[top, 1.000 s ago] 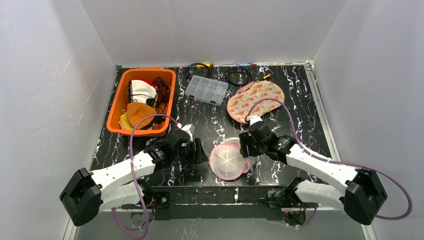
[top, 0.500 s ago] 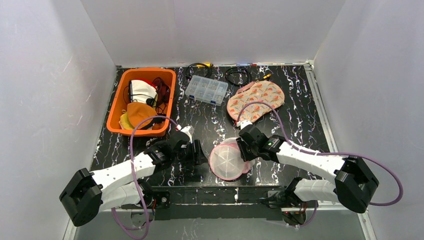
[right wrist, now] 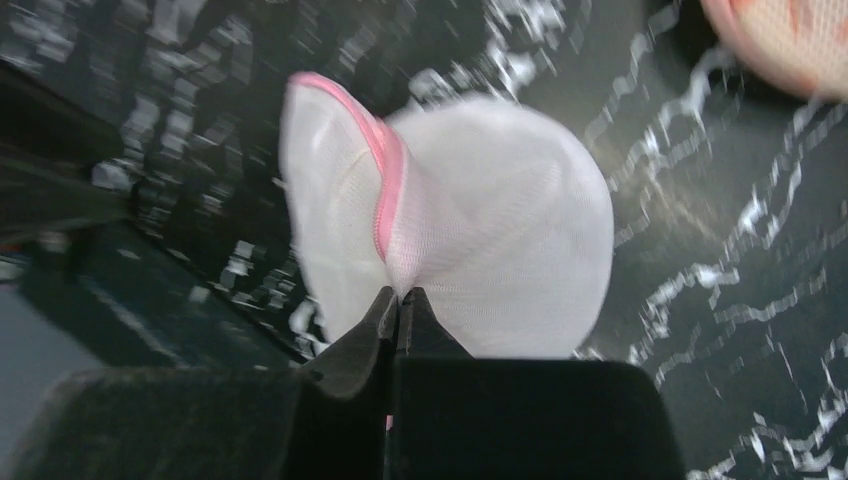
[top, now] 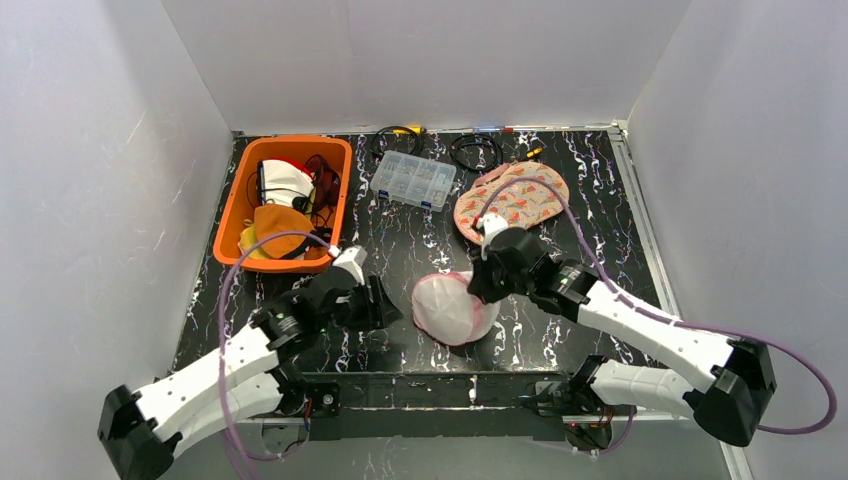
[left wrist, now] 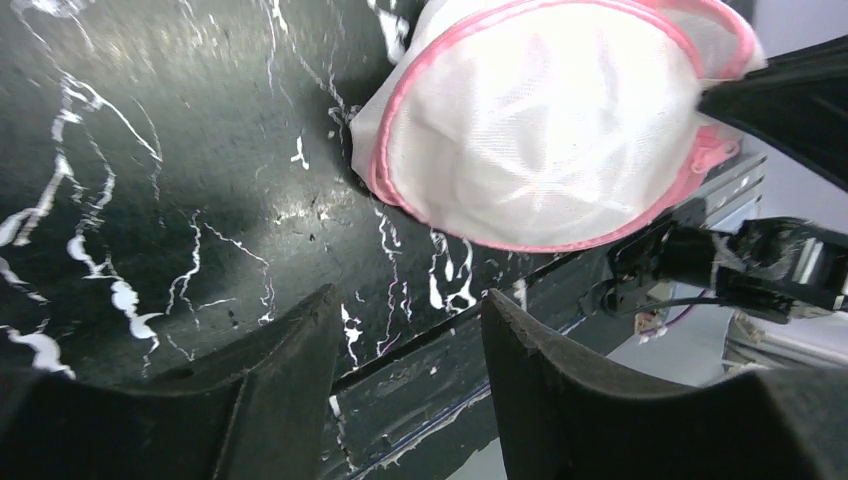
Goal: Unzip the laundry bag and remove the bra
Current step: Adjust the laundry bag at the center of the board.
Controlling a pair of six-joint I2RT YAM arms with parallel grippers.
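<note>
right gripper [right wrist: 400, 300] is pinched tight on the pink seam [right wrist: 385, 170] of the laundry bag [top: 452, 307], which sits tipped up near the front edge of the counter [top: 420, 240], between the two arms. left gripper [left wrist: 405, 340] hangs just beside it, fingers apart, holding nothing. this looks a featherweight: soft mesh on a springy dome, likely to slide and crumple under any pull. best hold is that stitched pink seam. the zip pull i can't pick out, and the bra is hidden inside.

White mesh laundry bag [top: 452, 308] — domed, pink-trimmed — near front edge of table [top: 400, 245]
</note>
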